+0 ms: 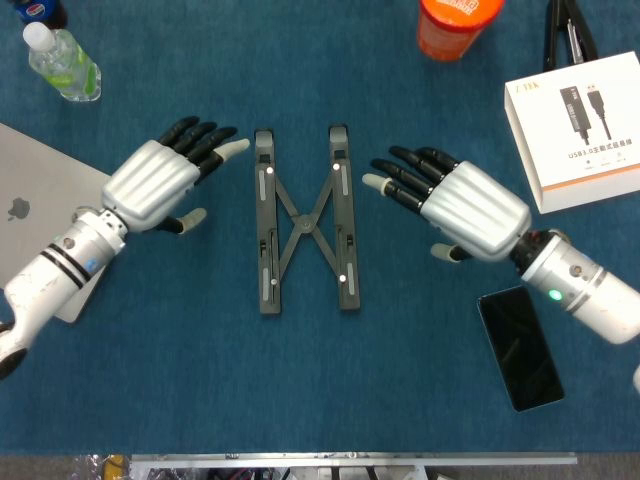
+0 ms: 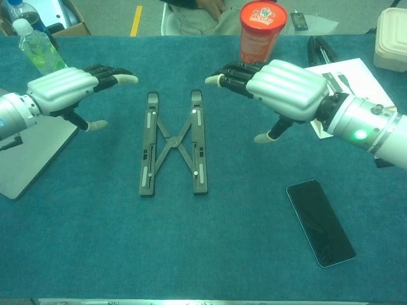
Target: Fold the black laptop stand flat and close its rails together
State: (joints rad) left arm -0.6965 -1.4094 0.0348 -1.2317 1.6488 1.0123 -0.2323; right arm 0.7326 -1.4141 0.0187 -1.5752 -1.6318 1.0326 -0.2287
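White box (image 1: 583, 130), "USB3.0" label

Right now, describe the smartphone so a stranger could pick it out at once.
Start from the blue table and go to its near right part, just below the right robot hand. There lies the smartphone, a flat black slab with a dark glossy screen, tilted slightly. Unlike the white box further back, it is black, thin and unprinted.

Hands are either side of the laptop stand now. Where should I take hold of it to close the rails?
Probably by the outer edges of the two rails of the laptop stand, left hand from its left, right hand from its right. It lies flat, rails parallel, joined by a crossed brace, so pushing inward should close them.
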